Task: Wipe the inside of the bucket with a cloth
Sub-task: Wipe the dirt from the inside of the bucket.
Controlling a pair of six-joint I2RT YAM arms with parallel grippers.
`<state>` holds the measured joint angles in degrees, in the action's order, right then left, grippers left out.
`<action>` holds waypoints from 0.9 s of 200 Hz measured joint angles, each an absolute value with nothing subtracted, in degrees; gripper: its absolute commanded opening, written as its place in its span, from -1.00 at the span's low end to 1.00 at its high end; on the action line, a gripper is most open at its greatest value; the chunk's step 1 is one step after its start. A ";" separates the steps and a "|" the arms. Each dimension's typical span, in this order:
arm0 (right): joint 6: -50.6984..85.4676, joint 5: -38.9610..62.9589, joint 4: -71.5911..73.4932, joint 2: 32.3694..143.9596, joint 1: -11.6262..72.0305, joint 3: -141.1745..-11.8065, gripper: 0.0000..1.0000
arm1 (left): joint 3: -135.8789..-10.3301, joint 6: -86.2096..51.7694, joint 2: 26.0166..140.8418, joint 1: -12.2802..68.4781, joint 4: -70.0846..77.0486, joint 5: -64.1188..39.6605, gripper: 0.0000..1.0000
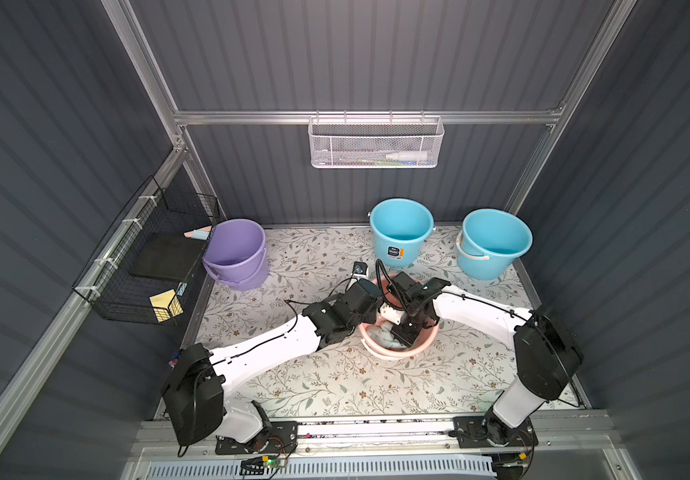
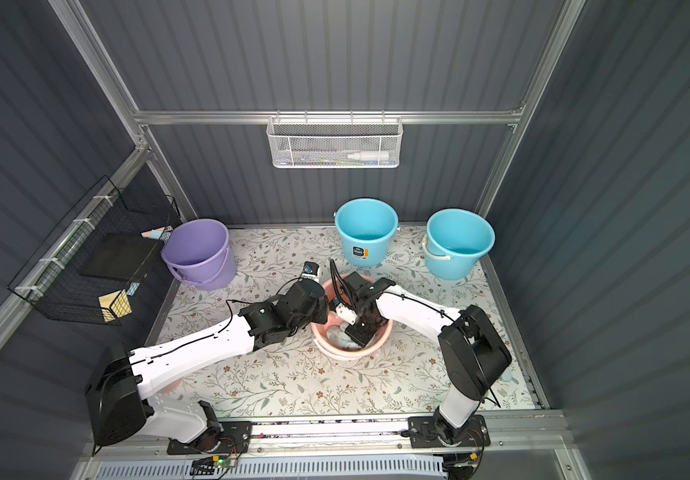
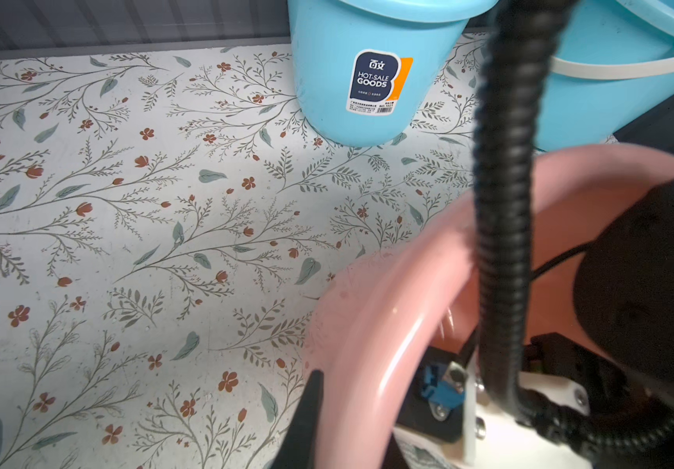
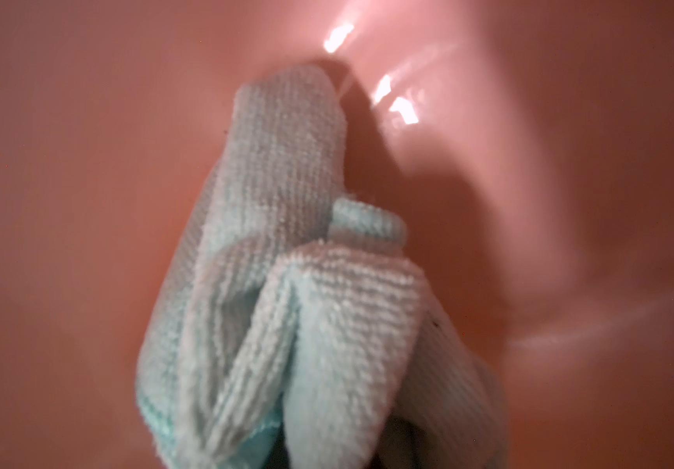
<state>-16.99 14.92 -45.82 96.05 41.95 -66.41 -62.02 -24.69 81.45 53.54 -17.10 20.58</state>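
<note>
Right wrist view gave you the relation that mattered. The cloth [image 4: 286, 284], pale blue and bunched into folds, ran out ahead of the right tool [image 1: 404, 336] with its long axis along the tool's own line. Its far end touched the glossy inner surface of the pink bucket [image 4: 83, 162]. That surface lay straight ahead of the tool and closed round it on every side. The right tool was clamped on the cloth, though the folds hid its tips.

In both top views the pink bucket stood upright on the floral bench [image 1: 335, 386] between your two arms, with the right tool reaching down inside it. That made the right arm the nearer one for wiping.

The left tool [image 3: 341, 390] sat at the rim, off to the right tool's side. One finger [image 3: 311, 406] lay against the rim's outer face and the inner finger was hidden. You could judge it clamped on the rim to steady the bucket.

Beyond the left tool stood a blue bucket [image 3: 367, 40]. Its sticker [image 3: 378, 83] read "HOT-SALE GOODS" in white on dark blue. The fine print by the barcode was too small to read. A second blue bucket [image 1: 495, 243] and a purple bucket [image 1: 237, 253] stood well apart and showed no writing.
</note>
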 measured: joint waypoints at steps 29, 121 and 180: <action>-13.02 21.76 -40.42 96.05 41.87 -65.84 -1.00 | -60.51 -24.49 80.23 53.47 -15.77 20.78 -1.00; 0.99 11.27 -14.20 93.17 42.94 -56.01 -1.00 | -59.90 -24.08 80.16 53.10 -11.73 20.99 -1.00; 3.01 -2.55 -2.04 92.16 45.60 -52.40 -1.00 | -59.86 -24.12 80.14 53.08 -8.99 21.23 -1.00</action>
<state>3.01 -2.55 -2.04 92.16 45.60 -52.40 -59.86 -24.12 80.14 53.08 -8.99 21.23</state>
